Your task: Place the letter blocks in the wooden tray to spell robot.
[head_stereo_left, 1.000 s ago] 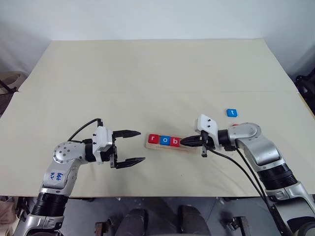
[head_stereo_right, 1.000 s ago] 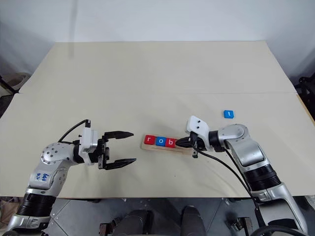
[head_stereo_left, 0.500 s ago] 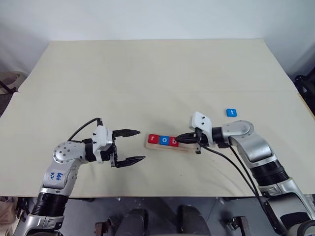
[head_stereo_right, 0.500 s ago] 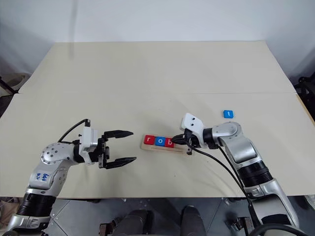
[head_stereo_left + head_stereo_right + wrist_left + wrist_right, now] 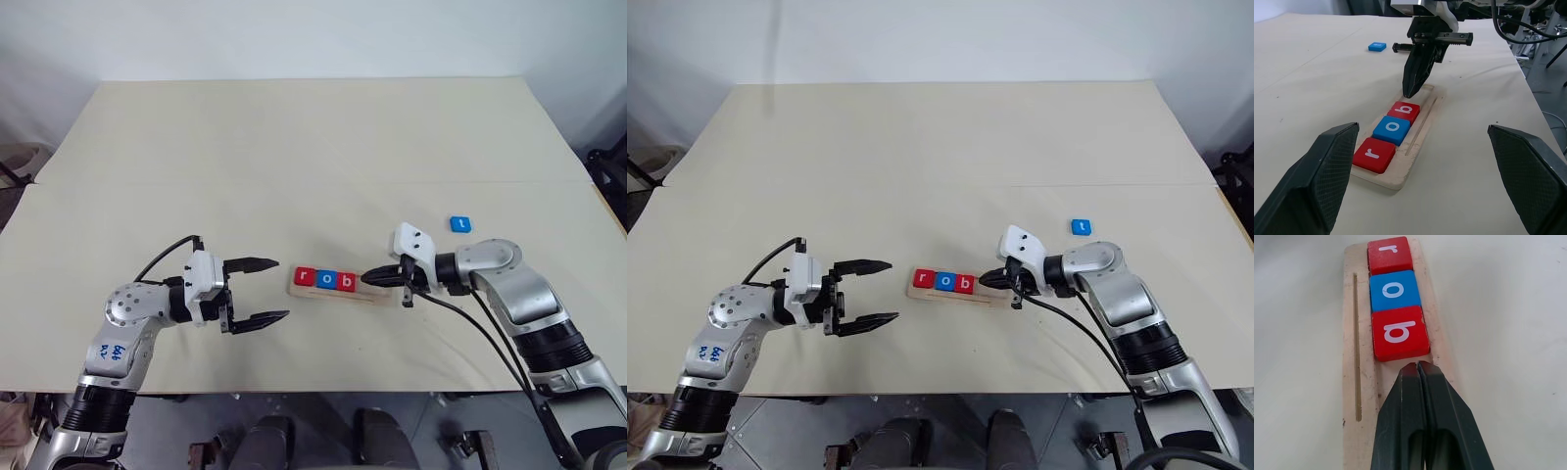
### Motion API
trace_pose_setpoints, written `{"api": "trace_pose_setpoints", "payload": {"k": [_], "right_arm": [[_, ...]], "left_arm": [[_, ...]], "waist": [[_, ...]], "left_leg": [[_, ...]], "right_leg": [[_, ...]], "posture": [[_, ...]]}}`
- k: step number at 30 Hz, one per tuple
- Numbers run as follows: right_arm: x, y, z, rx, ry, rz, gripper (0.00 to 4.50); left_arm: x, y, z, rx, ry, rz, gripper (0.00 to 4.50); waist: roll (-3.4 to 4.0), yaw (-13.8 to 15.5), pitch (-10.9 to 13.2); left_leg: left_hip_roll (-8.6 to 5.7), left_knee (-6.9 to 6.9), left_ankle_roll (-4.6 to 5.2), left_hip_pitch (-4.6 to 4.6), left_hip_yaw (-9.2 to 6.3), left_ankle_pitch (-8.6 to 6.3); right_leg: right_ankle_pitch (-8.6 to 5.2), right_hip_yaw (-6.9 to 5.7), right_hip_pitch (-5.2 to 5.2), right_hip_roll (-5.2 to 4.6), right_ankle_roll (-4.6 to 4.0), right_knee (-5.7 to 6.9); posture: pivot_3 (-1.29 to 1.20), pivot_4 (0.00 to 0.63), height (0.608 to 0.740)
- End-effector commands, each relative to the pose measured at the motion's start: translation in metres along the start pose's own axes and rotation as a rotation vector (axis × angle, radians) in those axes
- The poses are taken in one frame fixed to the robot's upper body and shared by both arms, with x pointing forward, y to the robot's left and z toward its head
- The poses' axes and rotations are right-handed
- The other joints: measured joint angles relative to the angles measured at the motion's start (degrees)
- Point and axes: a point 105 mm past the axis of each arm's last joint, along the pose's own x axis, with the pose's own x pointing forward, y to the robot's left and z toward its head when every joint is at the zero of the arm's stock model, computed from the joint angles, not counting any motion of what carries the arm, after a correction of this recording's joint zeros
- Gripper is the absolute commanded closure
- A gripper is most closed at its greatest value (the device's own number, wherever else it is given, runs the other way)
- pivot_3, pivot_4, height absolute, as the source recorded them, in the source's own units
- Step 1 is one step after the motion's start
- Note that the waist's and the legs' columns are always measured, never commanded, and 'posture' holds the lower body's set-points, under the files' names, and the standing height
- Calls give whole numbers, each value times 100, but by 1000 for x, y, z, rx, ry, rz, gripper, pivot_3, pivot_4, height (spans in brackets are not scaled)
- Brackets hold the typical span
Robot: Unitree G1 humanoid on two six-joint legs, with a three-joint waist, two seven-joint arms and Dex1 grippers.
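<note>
Head cams overhead; wrist cams near tray (image 5: 1359,382).

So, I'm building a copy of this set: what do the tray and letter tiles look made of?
The wooden tray looks like pale, unvarnished wood: matte, faint grain, a cut groove. The letter blocks have smooth, slightly glossy red or blue faces with white letters; painted wood or plastic, can't tell.

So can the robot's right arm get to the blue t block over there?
Probably yes. The t block lies on bare table on the right arm's side, with a red block just in front of it, hidden now by the arm. The right pincer is shut and empty over the tray, so it would have to swing back and open first.
</note>
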Motion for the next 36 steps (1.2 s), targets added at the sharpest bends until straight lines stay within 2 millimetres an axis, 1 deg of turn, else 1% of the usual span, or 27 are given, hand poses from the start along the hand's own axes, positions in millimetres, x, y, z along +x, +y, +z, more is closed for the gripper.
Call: {"api": "trace_pose_setpoints", "payload": {"k": [1,9,13,18,20,23,25,27,29,31,36], "right_arm": [[9,5,9,-18,-32,23,4466],[20,10,15,-23,-53,52,4466],[20,9,16,-27,-54,54,4466],[4,7,16,-47,-51,35,4466],[-10,3,22,-63,-97,-5,4466],[-34,-4,24,-27,-165,-95,4466],[-51,-6,16,1,-183,-161,4090],[-70,-6,1,24,-173,-233,3574],[-84,-3,-7,39,-191,-288,2844],[-106,3,-19,75,-214,-369,2236],[-146,25,-41,98,-236,-559,466]], "left_arm": [[2,0,10,41,-21,-11,0],[1,0,10,40,-20,-7,0],[1,-1,10,38,-21,-3,0],[1,-3,10,34,-22,0,0],[1,-3,9,33,-21,-3,0],[1,-1,9,33,-21,-6,0],[2,0,8,33,-20,-11,0],[2,2,7,32,-18,-16,0],[2,2,7,30,-17,-21,0],[1,5,5,27,-16,-21,0],[0,10,2,17,-15,-19,0]], "waist": [[0,1,0],[0,5,0],[0,2,0],[0,7,0],[0,13,0],[0,33,0],[0,50,0],[0,74,0],[-1,84,0],[0,103,0],[0,131,0]], "left_leg": [[0,0,0,0,0,0],[-2,0,0,0,0,0],[-2,0,0,0,0,0],[-2,0,0,0,0,0],[-2,0,0,0,0,0],[-3,0,1,-1,-2,0],[-4,0,1,-1,-2,0],[-4,0,1,-1,-4,-1],[-4,0,3,-1,-2,-1],[-4,0,3,-1,0,-1],[-2,-1,3,0,4,-1]], "right_leg": [[0,0,0,0,0,0],[0,0,1,-2,0,0],[0,0,0,-1,0,0],[0,0,0,-2,0,0],[0,0,0,-2,0,0],[0,0,2,-3,0,-2],[0,-1,4,-4,0,-4],[0,-3,6,-4,0,-5],[0,-2,7,-4,0,-6],[0,-1,6,-4,0,-7],[0,0,8,0,0,-5]], "posture": [[0,150,740],[0,150,740],[0,150,740],[0,150,740],[0,150,740],[0,150,740],[0,150,740],[0,150,740],[0,150,740],[0,150,740],[0,150,740]]}}
